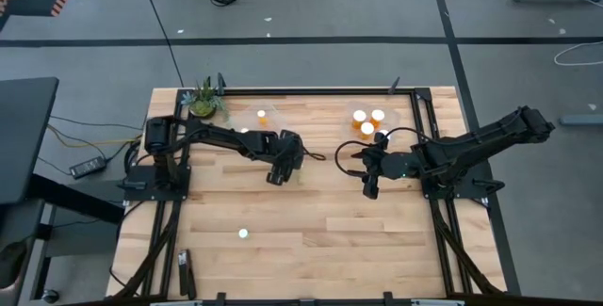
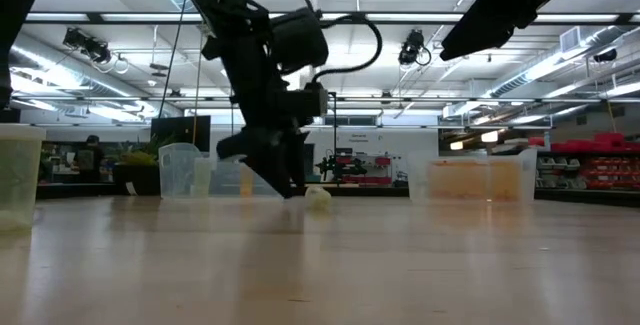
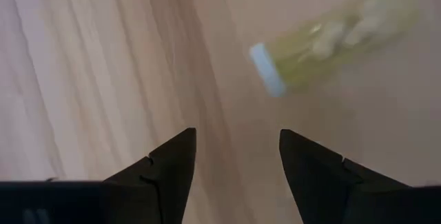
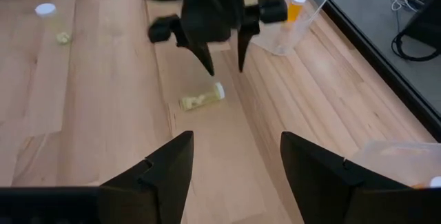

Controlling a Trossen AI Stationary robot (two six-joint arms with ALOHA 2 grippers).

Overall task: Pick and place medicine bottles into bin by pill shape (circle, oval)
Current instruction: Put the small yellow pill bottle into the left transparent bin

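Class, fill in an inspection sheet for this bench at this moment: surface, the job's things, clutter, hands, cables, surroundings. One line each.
Surface: wooden table, bare in front.
Job's things: one bottle lying on its side under the left hand; a standing bottle near the front; four bottles in the right tub; two bottles at the left tub.
Clutter: potted plant at the back left corner.
Hands: left hand open, fingers pointing down over the lying bottle; right hand open, raised at mid-table.
Cables: black cable across the floor; power brick left of the table.
Surroundings: open hall with ceiling lights; grey floor.
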